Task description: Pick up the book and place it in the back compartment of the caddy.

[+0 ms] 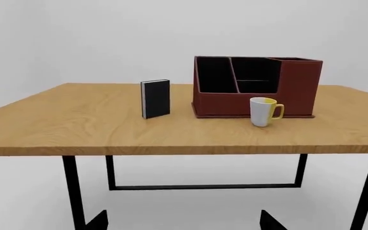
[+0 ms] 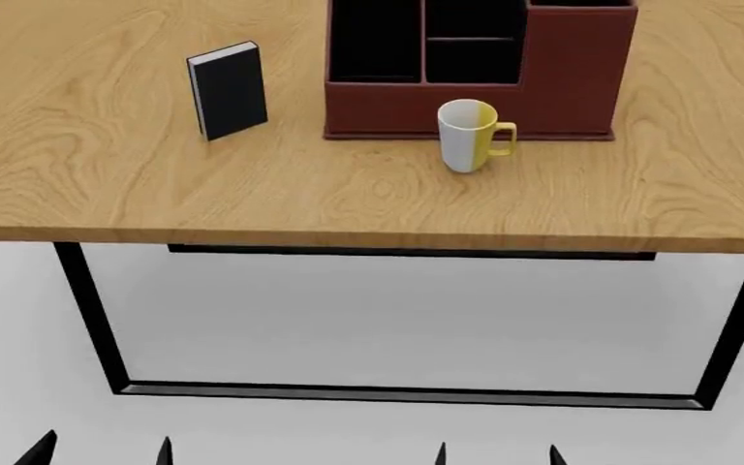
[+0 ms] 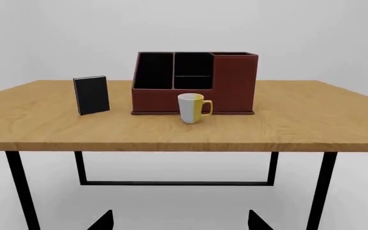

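This place looks like a bare test room, not a real home or office. The walls and the floor are plain white-grey, without doors, windows or any decoration, and the light is very even. In the middle stands one wooden table (image 2: pixel 113 184) with thin black metal legs. On it there are only a few desk things: a red-brown caddy (image 2: pixel 566 77) with black cells, a black book (image 2: pixel 230 92) standing upright beside it, and a white-and-yellow mug (image 2: pixel 467 136) just in front of the caddy. These objects suggest an office desk, but everything is too clean and smooth, like a computer-made scene.
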Available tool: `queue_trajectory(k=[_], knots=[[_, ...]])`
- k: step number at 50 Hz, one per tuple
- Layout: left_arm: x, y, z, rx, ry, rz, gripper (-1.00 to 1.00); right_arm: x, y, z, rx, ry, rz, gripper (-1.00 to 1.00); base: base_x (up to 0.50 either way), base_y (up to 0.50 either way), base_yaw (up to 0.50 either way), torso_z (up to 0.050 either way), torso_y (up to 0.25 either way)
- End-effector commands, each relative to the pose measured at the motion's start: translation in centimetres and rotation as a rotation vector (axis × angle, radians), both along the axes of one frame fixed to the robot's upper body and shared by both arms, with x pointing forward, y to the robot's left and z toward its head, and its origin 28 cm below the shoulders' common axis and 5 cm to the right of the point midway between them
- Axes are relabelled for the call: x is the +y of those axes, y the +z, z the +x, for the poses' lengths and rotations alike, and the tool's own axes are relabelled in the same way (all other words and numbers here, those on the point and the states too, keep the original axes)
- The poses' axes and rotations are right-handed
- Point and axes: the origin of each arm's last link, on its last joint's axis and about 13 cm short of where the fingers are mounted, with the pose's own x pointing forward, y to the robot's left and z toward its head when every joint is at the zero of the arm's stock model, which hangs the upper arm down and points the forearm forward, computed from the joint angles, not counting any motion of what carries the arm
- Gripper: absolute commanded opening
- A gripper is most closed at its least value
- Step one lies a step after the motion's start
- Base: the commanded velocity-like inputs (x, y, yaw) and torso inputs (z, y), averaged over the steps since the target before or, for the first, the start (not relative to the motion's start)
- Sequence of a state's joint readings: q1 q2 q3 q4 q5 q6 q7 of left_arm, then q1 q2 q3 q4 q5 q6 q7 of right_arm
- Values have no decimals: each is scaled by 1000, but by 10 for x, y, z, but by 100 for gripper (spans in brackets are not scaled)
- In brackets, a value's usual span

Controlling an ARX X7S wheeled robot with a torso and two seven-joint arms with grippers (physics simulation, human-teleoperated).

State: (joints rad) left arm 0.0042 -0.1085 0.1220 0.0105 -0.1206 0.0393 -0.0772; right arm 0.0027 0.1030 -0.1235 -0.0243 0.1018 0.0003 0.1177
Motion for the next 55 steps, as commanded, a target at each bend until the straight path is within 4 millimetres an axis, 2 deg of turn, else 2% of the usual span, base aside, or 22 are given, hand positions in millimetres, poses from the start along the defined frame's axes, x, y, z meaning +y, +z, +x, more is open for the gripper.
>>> queue_trajectory(k=[1, 4, 5, 39, 43, 46, 55], knots=[[0, 0, 0, -5, 6, 5, 100, 0, 0, 0, 1, 0, 2, 100, 0, 0, 0, 50, 0], [0, 1, 0, 15, 22, -52, 100, 0, -1, -1, 1, -1, 3, 100, 0, 0, 0, 32, -1], [1, 2, 2, -12, 36, 12, 100, 0, -1, -1, 1, -2, 3, 100, 0, 0, 0, 0, 0], [1, 3, 0, 9, 31, 16, 100, 0, -1, 0, 1, 0, 3, 100, 0, 0, 0, 0, 0], [1, 7, -1, -12, 30, 71, 100, 0, 1, 0, -3, -5, 5, 100, 0, 0, 0, 0, 0], [1, 10, 0, 15, 31, 79, 100, -2, 8, 1, -22, -15, 6, 100, 0, 0, 0, 0, 0], [4, 32, 4, -4, -4, 152, 100, -16, 60, 1, -164, -85, -4, 100, 0, 0, 0, 0, 0]])
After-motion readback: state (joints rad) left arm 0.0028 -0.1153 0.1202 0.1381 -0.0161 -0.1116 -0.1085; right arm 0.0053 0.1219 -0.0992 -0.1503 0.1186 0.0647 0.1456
